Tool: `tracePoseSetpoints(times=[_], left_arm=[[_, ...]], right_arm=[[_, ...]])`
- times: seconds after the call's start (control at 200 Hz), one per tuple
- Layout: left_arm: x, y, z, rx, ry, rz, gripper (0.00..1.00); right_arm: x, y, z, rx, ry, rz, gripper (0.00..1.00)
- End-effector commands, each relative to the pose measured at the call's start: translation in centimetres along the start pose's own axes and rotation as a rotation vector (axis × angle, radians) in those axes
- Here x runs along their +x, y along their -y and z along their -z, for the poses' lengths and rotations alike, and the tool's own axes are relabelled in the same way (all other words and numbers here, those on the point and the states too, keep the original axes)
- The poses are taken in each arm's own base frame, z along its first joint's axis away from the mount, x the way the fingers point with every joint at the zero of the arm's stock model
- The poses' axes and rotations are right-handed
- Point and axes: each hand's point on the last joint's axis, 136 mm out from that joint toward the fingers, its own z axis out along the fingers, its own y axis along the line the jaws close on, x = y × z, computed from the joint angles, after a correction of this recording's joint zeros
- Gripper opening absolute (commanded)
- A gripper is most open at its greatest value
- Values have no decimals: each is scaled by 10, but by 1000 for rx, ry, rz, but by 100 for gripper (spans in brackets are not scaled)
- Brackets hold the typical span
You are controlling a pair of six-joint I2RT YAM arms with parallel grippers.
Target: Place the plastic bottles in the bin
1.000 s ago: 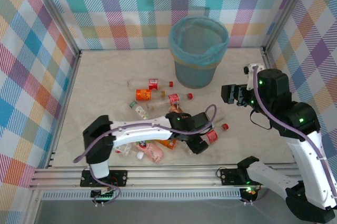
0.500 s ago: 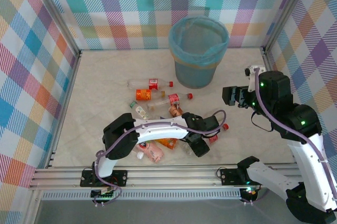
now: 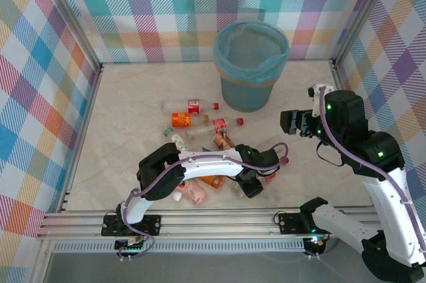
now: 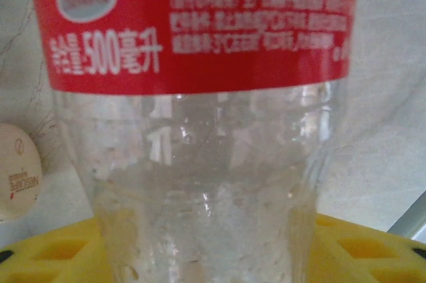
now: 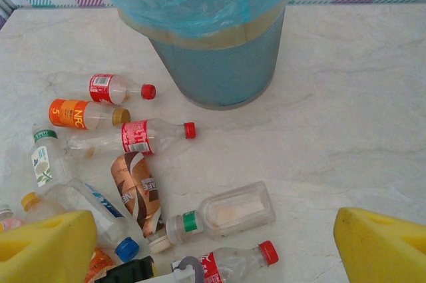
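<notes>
Red-labelled clear bottle [image 4: 200, 163] lies between the fingers of my left gripper [image 3: 256, 179], clamped or not I cannot tell | right gripper [image 3: 293, 123] jaws apart, empty | bin [image 3: 247, 93] upright beyond loose bottles [image 5: 143, 136].

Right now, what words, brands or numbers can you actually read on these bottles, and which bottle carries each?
"500", then Chinese characters: clear plastic bottle with a red label.
"NESCAFE", sideways: round cream cap.
"NFC": clear bottle with an orange label.
Fine white print on the red label: too blurred to read.
Labels of the other bottles: too small to read.
</notes>
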Motion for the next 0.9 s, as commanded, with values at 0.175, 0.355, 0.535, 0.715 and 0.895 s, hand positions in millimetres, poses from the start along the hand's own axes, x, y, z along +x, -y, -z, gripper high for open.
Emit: tracePoseSetpoints(times=[0.175, 0.355, 0.535, 0.715, 0.895], left_arm=[[-12, -5, 52, -4, 107, -19, 56], [-23, -16, 124, 7, 334, -4, 54], [-28, -49, 196, -48, 623, 50, 53], [-25, -84, 251, -111, 861, 137, 53], [-18, -91, 278, -104, 993, 154, 54]], right_arm=[[-12, -2, 12, -15, 49, -12, 91], [-35, -13, 25, -70, 113, 3, 91], [-67, -42, 36, -218, 191, 0, 88], [-90, -74, 25, -363, 172, -11, 82], [-98, -102, 6, -490, 122, -30, 73]])
